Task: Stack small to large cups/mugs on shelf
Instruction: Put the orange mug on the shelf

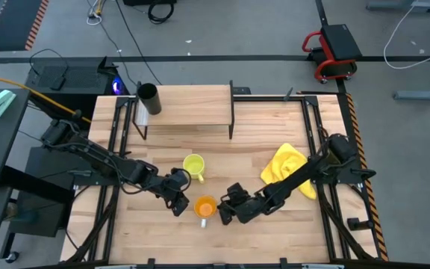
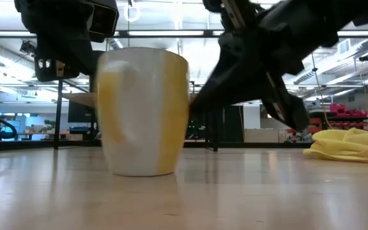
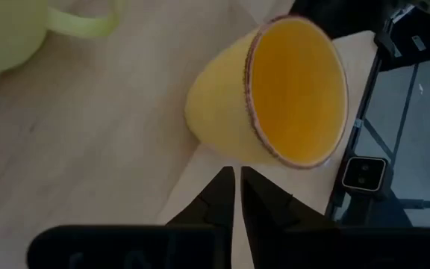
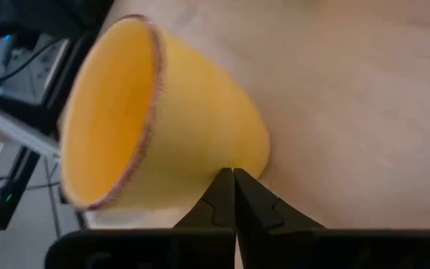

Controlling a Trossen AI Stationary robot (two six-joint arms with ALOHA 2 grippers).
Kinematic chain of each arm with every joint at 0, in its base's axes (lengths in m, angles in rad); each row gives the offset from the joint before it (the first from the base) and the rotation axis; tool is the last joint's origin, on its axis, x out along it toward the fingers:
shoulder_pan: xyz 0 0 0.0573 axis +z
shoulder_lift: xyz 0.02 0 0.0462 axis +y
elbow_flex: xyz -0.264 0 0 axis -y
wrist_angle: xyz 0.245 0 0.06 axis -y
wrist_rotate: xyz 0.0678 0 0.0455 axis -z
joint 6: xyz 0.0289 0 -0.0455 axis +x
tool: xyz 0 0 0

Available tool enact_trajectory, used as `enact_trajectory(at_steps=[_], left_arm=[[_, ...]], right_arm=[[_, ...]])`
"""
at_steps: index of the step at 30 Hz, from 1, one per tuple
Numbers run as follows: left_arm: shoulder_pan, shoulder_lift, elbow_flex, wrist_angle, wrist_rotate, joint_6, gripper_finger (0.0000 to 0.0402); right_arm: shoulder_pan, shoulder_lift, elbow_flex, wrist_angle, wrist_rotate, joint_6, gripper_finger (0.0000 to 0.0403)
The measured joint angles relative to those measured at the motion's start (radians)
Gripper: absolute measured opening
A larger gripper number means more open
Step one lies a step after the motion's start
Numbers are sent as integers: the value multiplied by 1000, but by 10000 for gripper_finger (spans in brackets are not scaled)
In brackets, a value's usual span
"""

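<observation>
The orange cup (image 1: 204, 207) stands upright on its pale base on the tabletop, near the near edge, and shows in the low view (image 2: 144, 112). The yellow-green cup (image 1: 193, 166) with a handle stands just beyond it. The black cup (image 1: 147, 97) stands on the left end of the shelf (image 1: 192, 104). My left gripper (image 1: 179, 203) is shut, close to the orange cup's left side (image 3: 222, 142). My right gripper (image 1: 226, 211) is shut at the cup's right side. My right gripper (image 4: 234, 175) has its shut fingertips against the orange cup's outer side wall (image 4: 215, 161), coming slanted down from the table's right; the cup stands upright on the table. My left gripper (image 3: 237, 175) points at the cup's left wall; whether it touches, I cannot tell.
A crumpled yellow cloth (image 1: 290, 170) lies on the table's right part, under the right arm. The shelf's black legs (image 1: 232, 123) stand at the far side. Bare wood lies between the cups and the shelf and along the near edge (image 1: 215, 250).
</observation>
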Motion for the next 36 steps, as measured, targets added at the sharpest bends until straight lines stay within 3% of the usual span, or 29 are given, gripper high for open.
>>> enact_trajectory(at_steps=[14, 25, 31, 36], left_arm=[[-2, -22, -1, -11, 32, -20, 35], [-7, -80, 0, -73, 30, -48, 40], [-8, -80, 0, -78, 31, -49, 43], [-26, -80, 0, -83, 30, -55, 42]], right_arm=[[-106, 56, 45, 85, -94, -109, 0], [14, 59, 69, 74, -90, -25, 0], [-27, 102, 127, 70, -92, -40, 0], [-62, 172, 215, 68, -160, -107, 0]])
